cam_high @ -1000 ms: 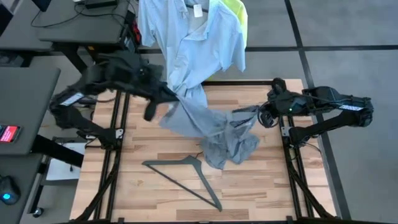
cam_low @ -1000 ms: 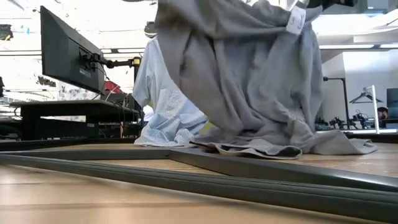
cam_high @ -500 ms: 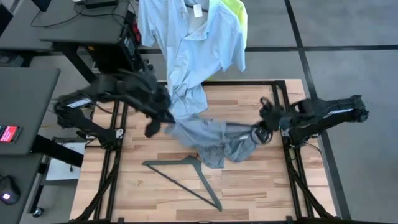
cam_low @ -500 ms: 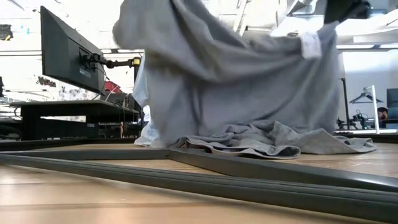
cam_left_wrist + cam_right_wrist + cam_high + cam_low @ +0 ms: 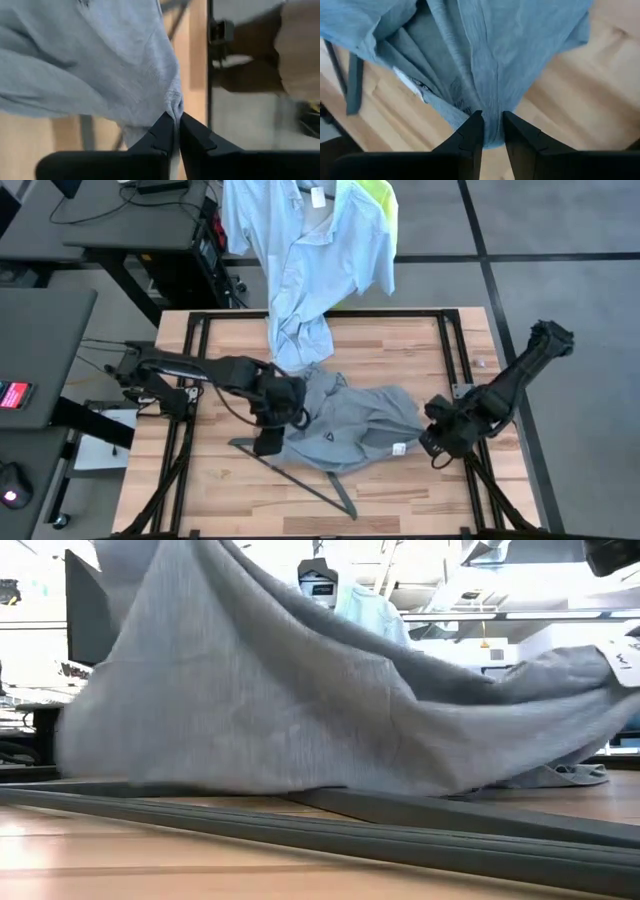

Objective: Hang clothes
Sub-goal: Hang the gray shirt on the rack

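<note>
Stretching between the two arms, the grey T-shirt [image 5: 352,425] hung spread over the middle of the wooden worktop [image 5: 400,340], its lower folds sagging onto the boards. The left claw [image 5: 176,131] was pinched tight on a bunched edge of the cloth at the shirt's left side, and the right claw [image 5: 492,125] was clamped on a gathered fold at its right side, near a small white label [image 5: 399,448]. In the low view the shirt spanned the middle and upper left of the picture, leaving part of a black claw and much of the room behind showing at the upper right. A dark triangular hanger [image 5: 300,477] lay on the worktop, its upper part covered by the shirt, only its lower bar, both end corners and part of one sloping arm showing. At the worktop's far edge a pale blue collared shirt [image 5: 310,250] hung, with a neon-yellow T-shirt [image 5: 383,202] mostly hidden behind it.
</note>
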Motion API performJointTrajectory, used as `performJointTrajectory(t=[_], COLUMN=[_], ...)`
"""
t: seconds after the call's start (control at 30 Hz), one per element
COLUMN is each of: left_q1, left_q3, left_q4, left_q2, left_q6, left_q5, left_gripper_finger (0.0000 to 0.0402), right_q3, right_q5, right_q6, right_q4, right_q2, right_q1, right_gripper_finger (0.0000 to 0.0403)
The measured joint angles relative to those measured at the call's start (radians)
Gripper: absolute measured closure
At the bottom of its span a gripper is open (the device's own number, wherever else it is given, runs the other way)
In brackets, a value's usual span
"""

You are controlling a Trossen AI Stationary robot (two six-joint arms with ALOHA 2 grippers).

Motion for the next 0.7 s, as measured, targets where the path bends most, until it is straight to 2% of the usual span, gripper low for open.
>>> performJointTrajectory(t=[0.13,0.27,0.33,0.5,0.6,0.7], left_q1=[0.039,0.047,0.044,0.037,0.005,-0.053], left_q3=[0.027,0.005,-0.052,-0.354,-0.556,-0.701], left_q4=[-0.035,-0.052,-0.017,0.231,0.398,0.573], left_q2=[-0.010,-0.042,-0.069,-0.164,-0.227,-0.252], left_q6=[0.022,0.037,0.035,-0.102,-0.259,-0.397], left_q5=[-0.019,-0.248,-0.297,-0.143,-0.097,-0.083], left_gripper_finger=[0.0336,0.0323,0.0323,0.0337,0.0347,0.0351], right_q3=[0.045,0.040,0.023,-0.021,-0.021,-0.021], right_q5=[0.051,0.120,0.122,0.066,-0.033,-0.089], right_q6=[-0.088,-0.206,-0.291,-0.498,-0.597,-0.679], right_q4=[0.077,0.223,0.296,0.471,0.532,0.614], right_q2=[-0.019,0.006,0.046,0.198,0.313,0.425], right_q1=[-0.045,-0.139,-0.205,-0.368,-0.434,-0.463], right_gripper_finger=[0.0293,0.0269,0.0263,0.0264,0.0267,0.0269])
